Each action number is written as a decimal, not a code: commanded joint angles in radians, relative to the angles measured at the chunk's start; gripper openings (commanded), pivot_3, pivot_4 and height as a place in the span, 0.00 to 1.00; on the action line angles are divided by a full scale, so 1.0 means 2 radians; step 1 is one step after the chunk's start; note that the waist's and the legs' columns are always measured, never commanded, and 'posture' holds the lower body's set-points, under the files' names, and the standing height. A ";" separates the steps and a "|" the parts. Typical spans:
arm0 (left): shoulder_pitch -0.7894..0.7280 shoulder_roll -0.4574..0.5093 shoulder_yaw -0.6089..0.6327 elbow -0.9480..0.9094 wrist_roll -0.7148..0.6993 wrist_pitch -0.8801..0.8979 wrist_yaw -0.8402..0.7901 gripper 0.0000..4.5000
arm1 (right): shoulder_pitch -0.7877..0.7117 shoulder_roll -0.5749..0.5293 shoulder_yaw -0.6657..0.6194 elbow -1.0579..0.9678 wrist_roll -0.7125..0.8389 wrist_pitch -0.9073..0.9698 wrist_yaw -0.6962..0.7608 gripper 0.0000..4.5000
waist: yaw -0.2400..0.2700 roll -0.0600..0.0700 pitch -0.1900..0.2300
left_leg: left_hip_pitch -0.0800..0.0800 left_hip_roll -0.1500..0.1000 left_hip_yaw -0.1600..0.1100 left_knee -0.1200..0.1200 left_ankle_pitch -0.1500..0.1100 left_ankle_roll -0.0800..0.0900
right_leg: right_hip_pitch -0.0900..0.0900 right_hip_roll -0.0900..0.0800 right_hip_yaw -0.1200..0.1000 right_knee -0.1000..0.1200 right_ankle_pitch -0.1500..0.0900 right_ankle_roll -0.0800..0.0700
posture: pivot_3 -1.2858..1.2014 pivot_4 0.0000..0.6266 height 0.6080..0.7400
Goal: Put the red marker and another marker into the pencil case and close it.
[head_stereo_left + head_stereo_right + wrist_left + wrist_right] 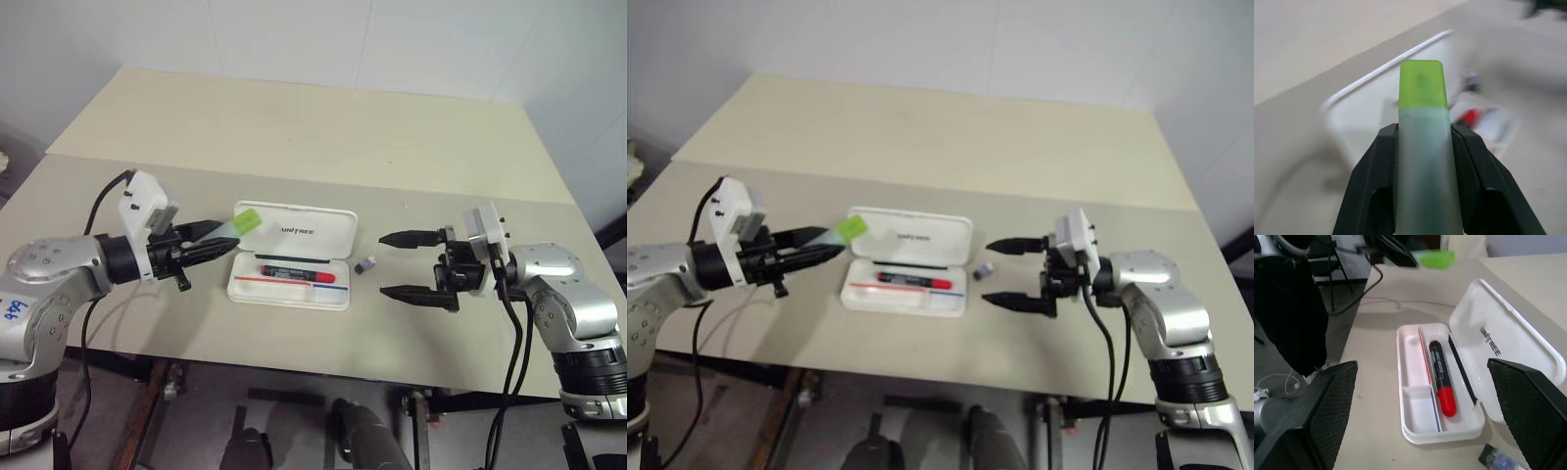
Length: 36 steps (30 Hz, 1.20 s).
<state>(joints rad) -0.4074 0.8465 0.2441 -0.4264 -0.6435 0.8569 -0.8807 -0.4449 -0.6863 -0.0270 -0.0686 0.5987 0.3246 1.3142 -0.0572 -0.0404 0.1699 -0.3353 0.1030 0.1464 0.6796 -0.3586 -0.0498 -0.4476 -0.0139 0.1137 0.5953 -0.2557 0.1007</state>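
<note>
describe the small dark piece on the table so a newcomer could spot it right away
On the beige table lies the open white pencil case with the red marker in its tray. Just off the case's end nearer the open right gripper sits the small dark grey-blue piece, alone on the tabletop, far shorter than either marker.

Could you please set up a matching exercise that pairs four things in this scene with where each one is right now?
Things:
1. red marker
2. green highlighter
3. pencil case
4. small dark piece

Places or states:
A. held in the left gripper, above the table
B. lying open on the table
C. lying inside the case's tray
D. on the table beside the case, toward the right gripper

Pairs: 1-C, 2-A, 3-B, 4-D
</note>
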 commanded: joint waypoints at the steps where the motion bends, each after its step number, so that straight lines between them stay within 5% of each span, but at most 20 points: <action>1: -0.018 0.006 -0.039 -0.022 -0.023 -0.006 -0.035 0.24 | 0.002 -0.002 -0.015 -0.008 0.001 -0.011 -0.002 1.00 | -0.001 0.000 0.000 | 0.000 0.000 0.000 0.000 0.000 0.000 | 0.000 0.000 0.000 0.000 0.000 0.000 | 0.52 0.24 1.00; 14: -0.050 0.027 -0.176 0.110 0.103 -0.134 -0.131 0.24 | 0.028 0.002 -0.015 -0.031 -0.004 -0.018 -0.026 1.00 | -0.002 0.000 0.000 | 0.000 0.000 0.000 0.001 0.000 0.000 | 0.000 0.000 0.001 0.000 0.000 0.000 | 0.52 0.24 1.00; 22: -0.097 0.013 -0.209 0.216 0.171 -0.228 -0.179 0.24 | 0.038 0.002 -0.017 -0.040 -0.004 -0.019 -0.035 1.00 | -0.001 0.001 0.000 | 0.000 0.000 0.000 0.001 0.000 0.000 | 0.000 0.000 0.001 0.000 0.000 0.000 | 0.52 0.24 1.00; 36: -0.130 -0.038 -0.231 0.251 0.202 -0.248 -0.198 0.24 | 0.051 0.003 -0.016 -0.050 -0.006 -0.023 -0.045 1.00 | 0.000 0.001 0.000 | 0.000 0.000 0.000 0.002 0.000 0.000 | 0.000 0.000 0.001 0.002 0.000 0.000 | 0.52 0.24 1.00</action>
<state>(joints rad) -0.6500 0.7783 -0.2174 0.0870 -0.2483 0.3729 -1.2772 -0.3425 -0.6806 -0.0306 -0.1298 0.5784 0.2962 1.2302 -0.0576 -0.0393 0.1706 -0.3349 0.1029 0.1466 0.6829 -0.3589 -0.0487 -0.4473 -0.0131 0.1153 0.5993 -0.2555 0.1013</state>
